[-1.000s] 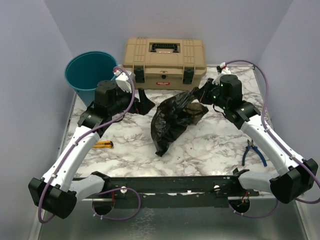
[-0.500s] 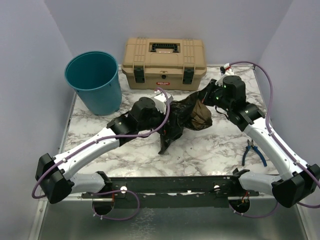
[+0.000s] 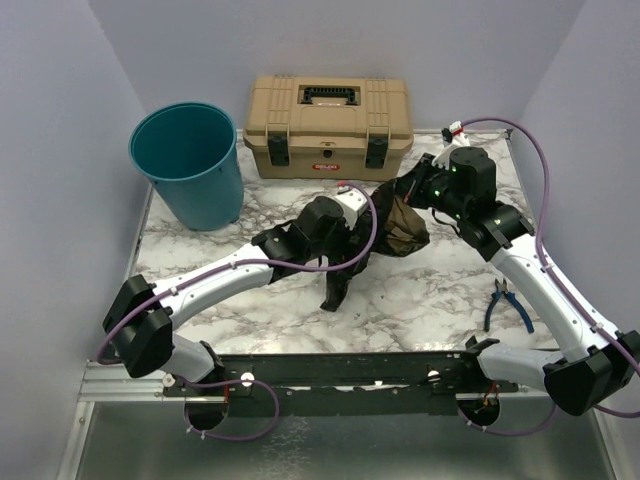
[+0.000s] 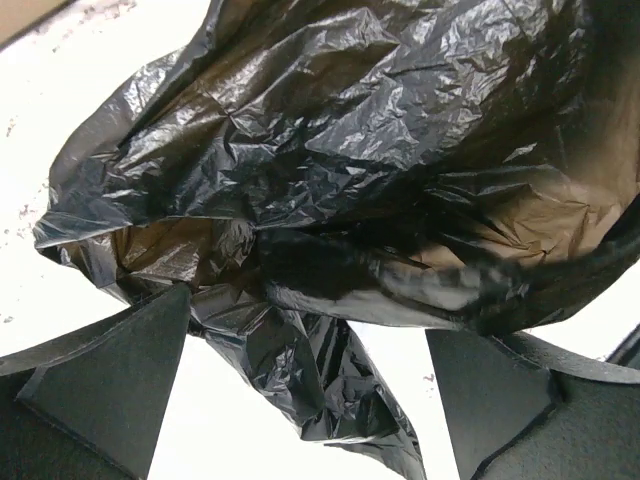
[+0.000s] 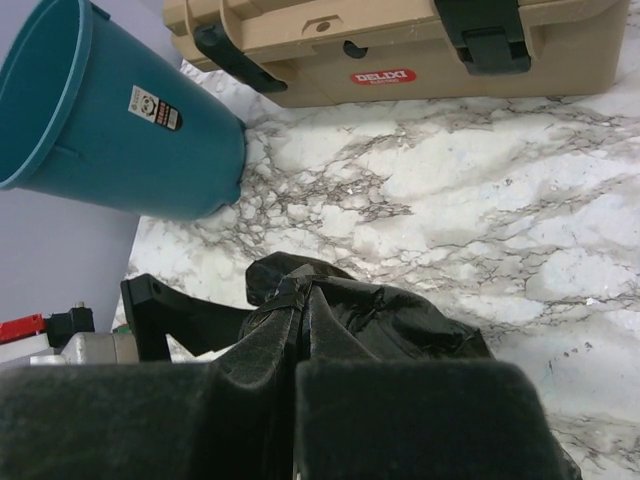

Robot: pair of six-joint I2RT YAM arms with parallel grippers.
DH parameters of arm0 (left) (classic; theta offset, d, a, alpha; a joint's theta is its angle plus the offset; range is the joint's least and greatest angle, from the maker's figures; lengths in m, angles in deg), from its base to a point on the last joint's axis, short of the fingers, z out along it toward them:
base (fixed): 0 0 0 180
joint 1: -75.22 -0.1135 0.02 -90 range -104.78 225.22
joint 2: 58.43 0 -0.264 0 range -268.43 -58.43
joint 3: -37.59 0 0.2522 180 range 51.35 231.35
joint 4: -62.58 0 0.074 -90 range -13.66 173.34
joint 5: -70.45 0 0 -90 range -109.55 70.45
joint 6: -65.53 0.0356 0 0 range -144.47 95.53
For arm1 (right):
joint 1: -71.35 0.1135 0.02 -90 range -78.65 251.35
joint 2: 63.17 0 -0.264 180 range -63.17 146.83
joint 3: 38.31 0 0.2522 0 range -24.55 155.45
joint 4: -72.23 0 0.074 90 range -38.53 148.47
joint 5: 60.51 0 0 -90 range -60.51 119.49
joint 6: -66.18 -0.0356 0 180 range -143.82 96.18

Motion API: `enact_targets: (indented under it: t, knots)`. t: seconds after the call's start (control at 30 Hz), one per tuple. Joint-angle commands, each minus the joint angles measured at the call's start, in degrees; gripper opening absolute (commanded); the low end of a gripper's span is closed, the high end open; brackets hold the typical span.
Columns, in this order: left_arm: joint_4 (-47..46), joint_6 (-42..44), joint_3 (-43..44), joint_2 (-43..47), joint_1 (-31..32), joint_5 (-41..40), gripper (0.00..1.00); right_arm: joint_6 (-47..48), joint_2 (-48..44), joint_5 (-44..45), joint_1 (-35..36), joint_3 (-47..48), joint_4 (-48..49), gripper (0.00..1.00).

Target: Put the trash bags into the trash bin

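Top external: we're looking down on the marble table (image 3: pixel 420 290), and the black trash bag (image 3: pixel 385 232) sits crumpled at mid-table, in front of the tan toolbox (image 3: pixel 328 125).
Right gripper (image 3: pixel 408 192): fingers are pressed together on the bag's upper right edge. The right wrist view shows the film (image 5: pixel 370 320) bunched over the closed gripper (image 5: pixel 295 400), so it's a firm pinch.
Left gripper (image 3: pixel 352 240): it's in at the bag's left side with its jaws spread wide. In the left wrist view the gripper (image 4: pixel 305 320) has wrinkled plastic (image 4: pixel 350 180) filling the gap ahead of both fingers (whether they touch it, we can't tell).
Bag: its top is gathered up at the right gripper, and a thin tail trails toward the near edge. It's outside the bin, well to the bin's right.
Bin (image 3: pixel 200 190): the teal bucket stands upright at the back left, just beside the toolbox, and it's also visible from the right wrist (image 5: pixel 110 130).
Pliers (image 3: pixel 505 305): blue-handled, they lie near the right arm.
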Motion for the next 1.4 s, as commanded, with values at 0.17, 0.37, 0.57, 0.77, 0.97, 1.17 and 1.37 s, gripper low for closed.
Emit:
enact_targets:
  t: [0.17, 0.37, 0.57, 0.77, 0.97, 1.17, 1.37]
  knots:
    - [-7.98, 2.34, 2.89, -2.26, 0.42, 3.40, 0.80, 0.79, -0.87, -1.23, 0.05, 0.55, -1.93, 0.00]
    - [-7.51, 0.95, 1.55, 0.93, 0.55, 2.91, 0.86, 1.13, 0.18, -0.24, 0.05, 0.38, -2.18, 0.00]
    - [-6.94, 0.44, 1.10, 1.91, 0.60, 4.41, 0.86, 0.46, 1.08, -0.62, 0.06, 0.93, -1.69, 0.00]
    - [-4.28, 2.81, 2.80, -0.92, 1.82, 11.05, 0.80, 0.33, 1.62, -0.61, 0.07, 1.60, -1.19, 0.01]
    - [-2.54, 3.72, 4.34, -3.33, 2.63, 10.63, 0.85, 0.63, 2.72, -0.70, 0.05, 3.09, -1.87, 0.01]
    - [-2.40, 2.92, 3.62, -0.46, 3.03, 8.52, 0.90, 0.45, 3.79, 2.52, 0.06, 3.74, -2.61, 0.00]
    - [-1.92, 2.11, 4.13, 3.27, 3.21, 9.02, 0.94, 0.18, 5.05, 2.28, 0.06, 5.03, -3.20, 0.00]
